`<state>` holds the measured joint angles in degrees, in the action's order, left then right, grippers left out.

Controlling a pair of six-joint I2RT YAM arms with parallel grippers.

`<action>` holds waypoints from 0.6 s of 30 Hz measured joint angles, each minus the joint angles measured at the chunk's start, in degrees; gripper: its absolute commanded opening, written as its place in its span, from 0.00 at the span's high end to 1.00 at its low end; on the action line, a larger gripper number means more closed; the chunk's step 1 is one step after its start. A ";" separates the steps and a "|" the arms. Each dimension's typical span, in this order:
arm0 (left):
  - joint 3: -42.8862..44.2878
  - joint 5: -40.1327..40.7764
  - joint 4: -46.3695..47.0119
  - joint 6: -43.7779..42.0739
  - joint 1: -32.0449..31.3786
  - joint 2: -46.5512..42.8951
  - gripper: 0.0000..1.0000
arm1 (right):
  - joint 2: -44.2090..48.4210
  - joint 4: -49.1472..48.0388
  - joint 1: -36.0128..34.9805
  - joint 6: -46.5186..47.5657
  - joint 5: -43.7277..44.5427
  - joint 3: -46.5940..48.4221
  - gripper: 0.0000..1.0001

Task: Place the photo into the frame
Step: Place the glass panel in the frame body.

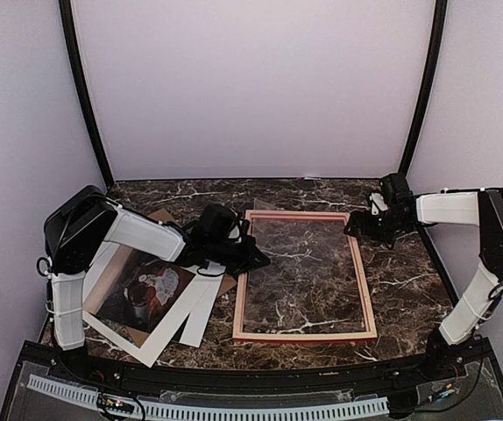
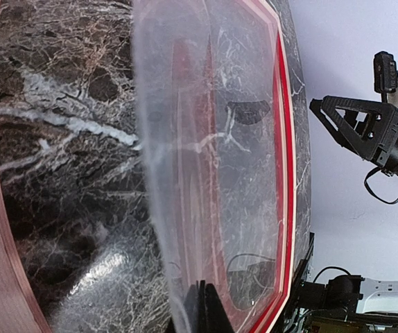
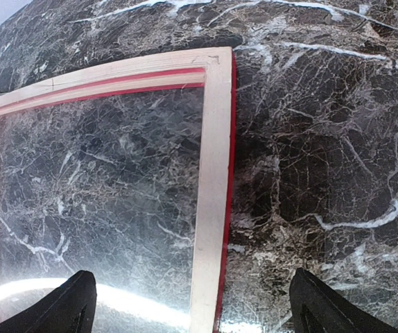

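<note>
**Photo waits at 9 o'clock while the glazing goes in**

- Photo (image 1: 146, 288): large rectangular paper sheet, dark brownish picture with a white figure at centre and white margins. It lies face up at 9 o'clock from the frame, on a white card mat (image 1: 159, 342) and partly under the left arm. A brown backing board (image 1: 159, 217) shows at its 12 o'clock.
- Frame (image 1: 304, 335): thin pale wood rectangle with red edges, lying back up at the middle of the dark marble table (image 1: 400, 281).
- Left gripper (image 1: 250, 256): pinches the near edge of a clear pane (image 2: 206, 173), which is tilted over the frame's 9 o'clock rail.
- Right gripper (image 1: 363, 226): hovers near the frame's 1 o'clock corner, fingers (image 3: 74, 302) spread and holding nothing.

Handling, as a judgement: the photo is light, floppy and easily creased. It likely needs sliding to a free edge and pinching by the white margin, then laying in flat.
</note>
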<state>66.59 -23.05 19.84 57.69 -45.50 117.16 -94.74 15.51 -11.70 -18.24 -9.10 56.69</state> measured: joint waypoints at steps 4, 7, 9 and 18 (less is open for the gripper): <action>0.00 -0.04 -0.02 -0.02 0.02 0.00 1.00 | 0.00 0.02 0.00 0.00 -0.02 0.00 0.01; 0.04 -0.09 -0.04 -0.04 0.00 0.00 1.00 | 0.00 0.02 0.00 0.00 -0.02 0.00 0.01; 0.17 -0.13 -0.15 -0.09 0.02 0.00 1.00 | 0.00 0.02 0.00 0.00 -0.02 0.00 0.01; 1.95 -0.28 -1.60 -1.20 -0.07 0.00 1.00 | 0.00 0.17 0.00 0.00 -0.07 0.00 0.01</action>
<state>68.53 -23.33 18.24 56.49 -45.56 117.16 -94.74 15.68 -11.70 -18.24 -9.17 56.69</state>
